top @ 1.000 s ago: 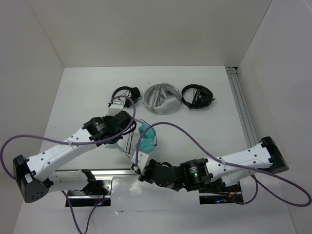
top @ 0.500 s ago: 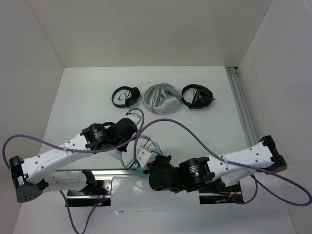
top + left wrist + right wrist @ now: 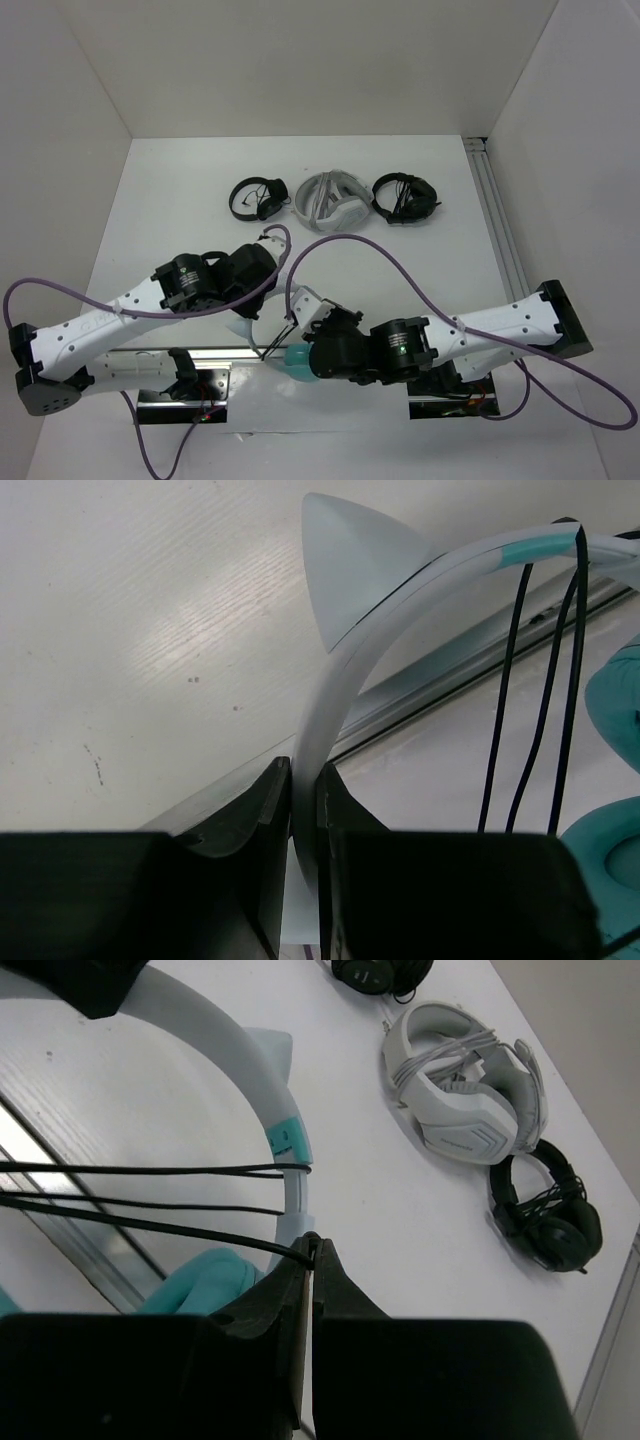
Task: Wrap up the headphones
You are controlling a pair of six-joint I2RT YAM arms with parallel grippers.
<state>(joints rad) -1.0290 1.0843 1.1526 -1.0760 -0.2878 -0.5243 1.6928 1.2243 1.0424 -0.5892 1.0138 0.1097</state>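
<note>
The headphones hang between my two grippers at the table's near edge. Their teal ear cups (image 3: 297, 362) sit low beside the right wrist. My left gripper (image 3: 303, 770) is shut on the thin white headband (image 3: 330, 680), just below its ear-like point (image 3: 350, 570). From above, this gripper (image 3: 247, 325) is left of the cups. My right gripper (image 3: 311, 1242) is shut on the thin black cable (image 3: 150, 1210). Three strands of cable run taut across the headband (image 3: 230, 1040), above a teal cup (image 3: 200, 1280). From above, the right gripper (image 3: 293, 325) is close to the left one.
Small black headphones (image 3: 258, 197), white-grey headphones (image 3: 330, 203) and another black pair (image 3: 405, 197) lie in a row at the back. A metal rail (image 3: 220, 350) runs along the near edge, another (image 3: 495, 220) along the right. Purple arm cables loop over the middle.
The left gripper has moved toward the near edge and the right one away from it, carrying the headphones. The teal cups went from mid-table down to the rail. The right wrist has turned as it moved the cable.
</note>
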